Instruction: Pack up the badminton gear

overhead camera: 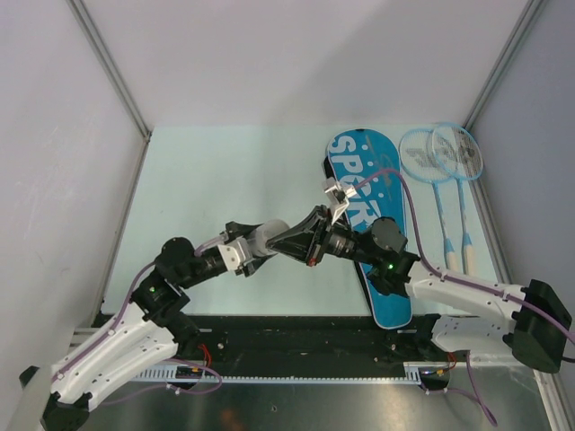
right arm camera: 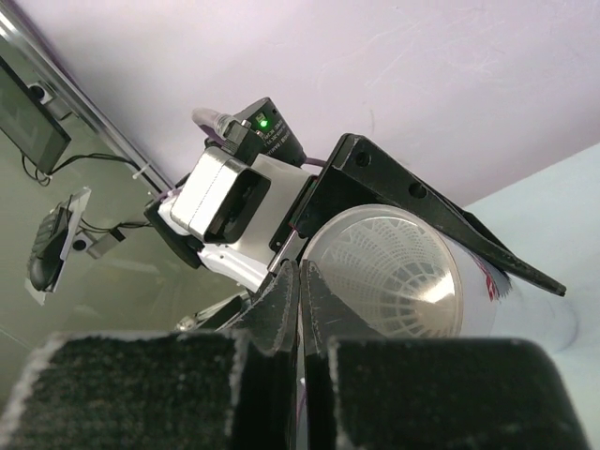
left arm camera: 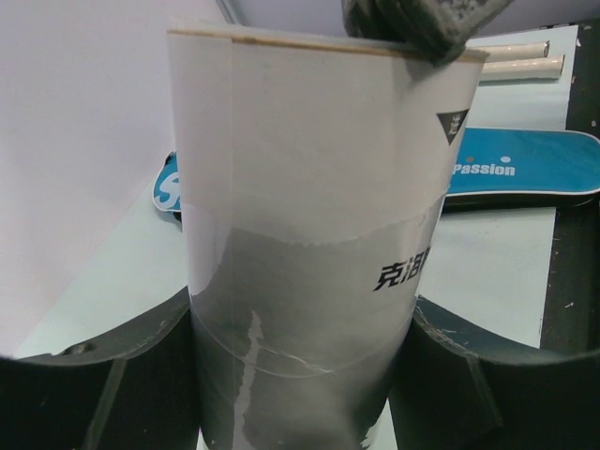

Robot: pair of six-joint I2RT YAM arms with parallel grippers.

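My left gripper is shut on the white tube and holds it off the table, left of the blue "SPORT" bag. My right gripper faces the tube's open end and is shut, pinching the tube's rim. A white shuttlecock sits inside the tube. The other shuttlecocks are not visible. Two light-blue rackets lie side by side at the table's right edge; their white handles show in the left wrist view.
The bag lies lengthwise from the table's back middle to its front edge, under the right arm. White walls enclose the table on the left, back and right. The rackets lie close to the right wall.
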